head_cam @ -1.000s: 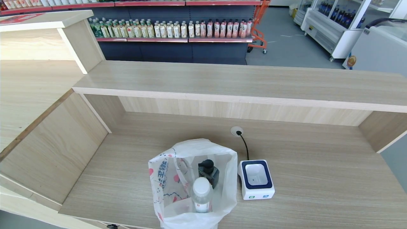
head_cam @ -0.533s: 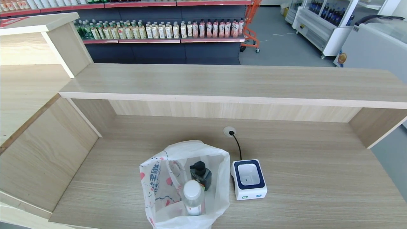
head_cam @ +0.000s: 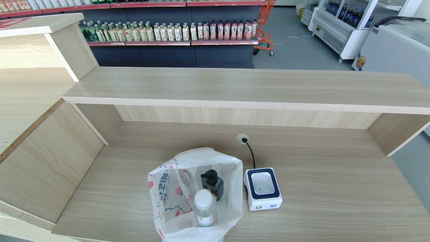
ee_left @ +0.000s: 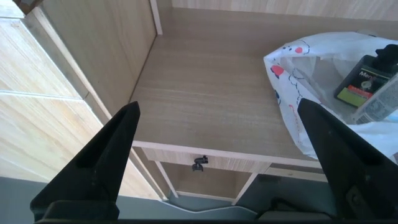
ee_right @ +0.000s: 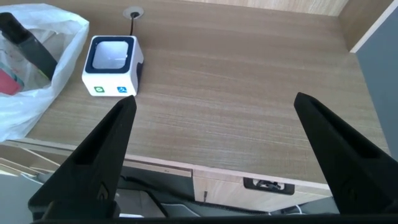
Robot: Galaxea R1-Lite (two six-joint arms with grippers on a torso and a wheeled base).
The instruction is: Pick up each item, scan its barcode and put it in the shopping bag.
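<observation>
Two grippers hang over the desk's near edge, each with fingers spread wide and nothing between them: left gripper [ee_left: 217, 104] above the front-left part, right gripper [ee_right: 214, 98] above the front edge, to the right of the scanner [head_cam: 262, 188]

Shopping bag [head_cam: 168, 193] stands at the near edge of the desktop [head_cam: 336, 188], mouth open upward, its right side just beside the scanner

Inside it: clear bottle with white cap [head_cam: 204, 205] nearer and upright, dark bottle with black cap [head_cam: 212, 183] just behind; cannot tell whether they touch

Broad run of wood lies between scanner and right side panel [head_cam: 399, 134]; a narrower run lies between bag and left side panel [head_cam: 50, 161]

Black cable [head_cam: 250, 154] runs from the scanner back to a grommet [head_cam: 242, 137]

Raised ledge [head_cam: 235, 87] overhangs the back wall; drink shelves [head_cam: 168, 32] stand far beyond
</observation>
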